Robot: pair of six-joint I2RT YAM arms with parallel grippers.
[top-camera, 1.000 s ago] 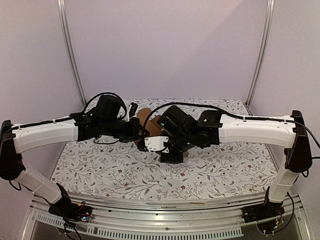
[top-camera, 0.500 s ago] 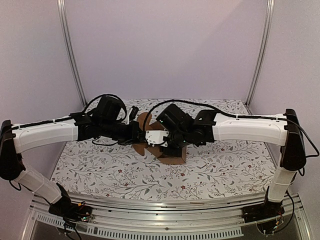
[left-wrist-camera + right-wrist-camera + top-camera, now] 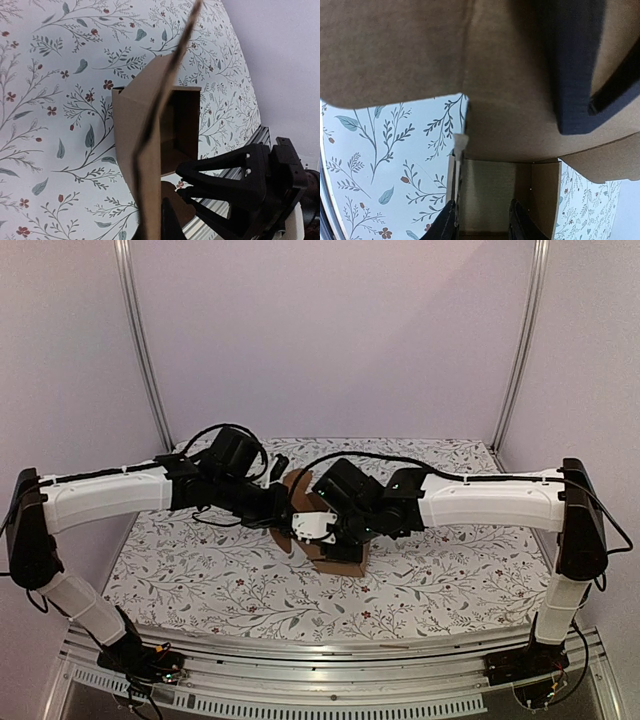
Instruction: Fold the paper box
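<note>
Since a second ago both arms have drawn inward. The left arm's elbow is higher, the left claw (image 3: 282,514) is nearer the middle, and the paper box (image 3: 338,564) has slid a little toward the front of the counter (image 3: 200,570). The right claw (image 3: 325,540) is over the box. From above, the two claws meet at the box, with brown cardboard standing up between them.

In the left wrist view, the left claw is pressed together on a flap (image 3: 172,70), which runs edge-on straight ahead of it. The box body lies open-mouthed just beyond, on the counter, and the right claw's black frame reaches its edge.

In the right wrist view, the right claw's fingers (image 3: 444,226) stand apart at the box's open mouth. The cavity is straight ahead of them and a cardboard panel lies above. I cannot tell whether they clamp any cardboard.
</note>
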